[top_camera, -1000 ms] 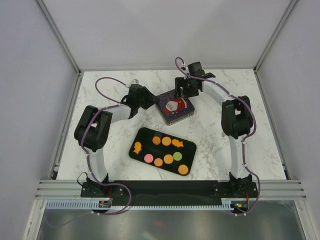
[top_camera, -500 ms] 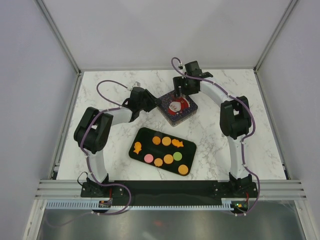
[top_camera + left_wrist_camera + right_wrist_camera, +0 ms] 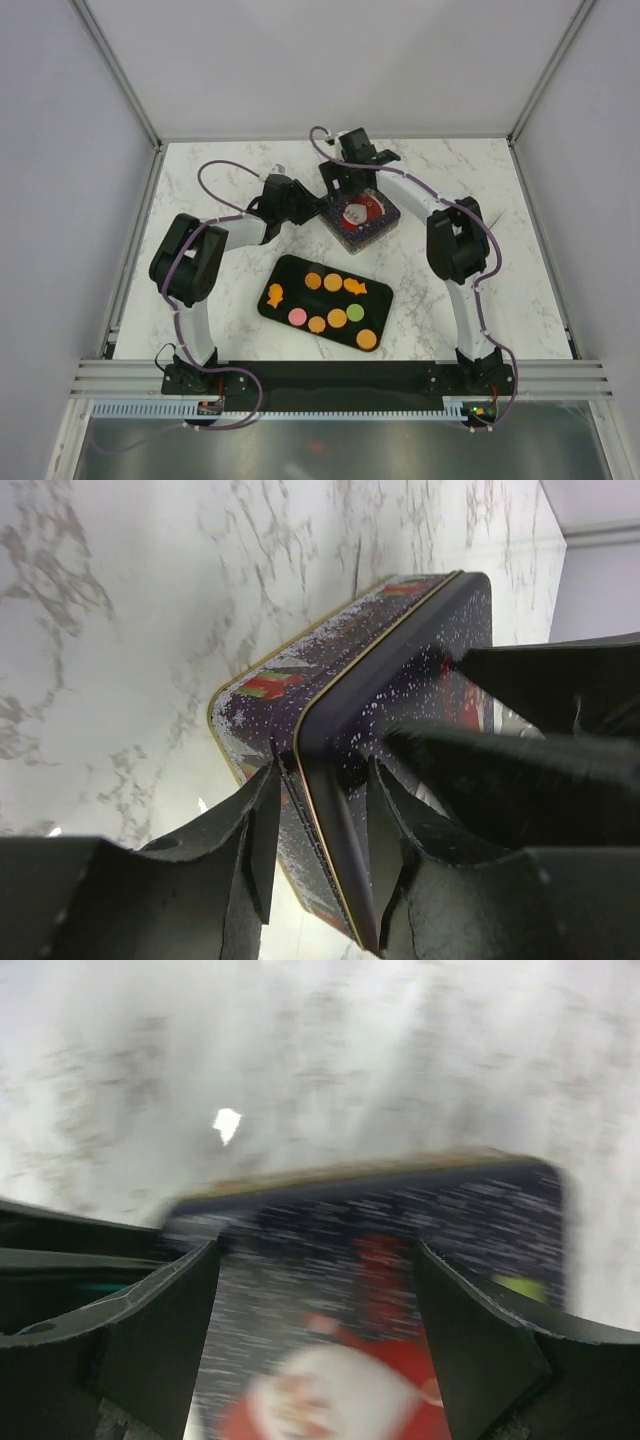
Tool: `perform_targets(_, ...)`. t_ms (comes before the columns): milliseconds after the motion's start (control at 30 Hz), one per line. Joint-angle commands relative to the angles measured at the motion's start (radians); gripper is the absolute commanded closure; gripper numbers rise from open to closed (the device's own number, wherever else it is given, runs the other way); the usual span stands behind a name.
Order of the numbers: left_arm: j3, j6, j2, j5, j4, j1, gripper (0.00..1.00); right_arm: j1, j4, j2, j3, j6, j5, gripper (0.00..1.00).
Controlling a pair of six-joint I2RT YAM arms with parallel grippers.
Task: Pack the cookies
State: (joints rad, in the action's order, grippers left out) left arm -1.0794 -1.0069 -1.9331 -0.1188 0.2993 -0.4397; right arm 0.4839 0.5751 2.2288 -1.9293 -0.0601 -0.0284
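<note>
A: Top external, cookies (image 3: 333, 300): nine, orange, pink, green, on black tray (image 3: 292, 268), middle of desk (image 3: 430, 270), nearer the near edge.
B: Santa tin (image 3: 362, 218): beyond tray, toward far edge, lid on.
A: Left wrist, left fingers (image 3: 240, 850): pinched on tin's corner at the lid seam.
B: Right wrist, blurred: right fingers (image 3: 150, 1330) spread wide, just over the lid.

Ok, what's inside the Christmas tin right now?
Nothing inside shows: the Santa lid sits on the tin and covers whatever it holds. The nine cookies in view all lie outside it, on the black tray.
</note>
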Motion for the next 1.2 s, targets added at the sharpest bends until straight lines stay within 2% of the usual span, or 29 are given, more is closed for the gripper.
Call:
perform_targets(0,0.05,0.031,-0.087,-0.104,-0.244,-0.071,0.98,0.13,0.034,0.061,-0.025,-0.036,-0.085,0.14)
perform_targets(100,0.056,0.039,-0.086,-0.111,-0.243,-0.07,0.98,0.143,0.014,0.063,-0.01,-0.076,-0.111,0.17)
perform_targets(367,0.053,0.062,-0.079,-0.124,-0.226,-0.057,0.98,0.136,-0.036,0.017,0.081,-0.127,-0.034,0.27)
perform_targets(600,0.035,0.085,-0.056,-0.142,-0.212,-0.025,0.98,0.047,-0.057,-0.03,0.013,-0.194,-0.065,0.25)
perform_targets(800,0.007,0.116,-0.043,-0.145,-0.212,-0.024,0.8,-0.088,-0.104,-0.156,0.081,-0.271,-0.083,0.19)
perform_targets(900,-0.004,0.133,-0.032,-0.147,-0.194,-0.022,0.66,-0.139,-0.132,-0.221,0.194,-0.294,-0.1,0.19)
perform_targets(1167,-0.06,0.18,0.016,-0.174,-0.158,-0.01,0.48,-0.217,-0.227,-0.371,0.423,-0.343,-0.145,0.2)
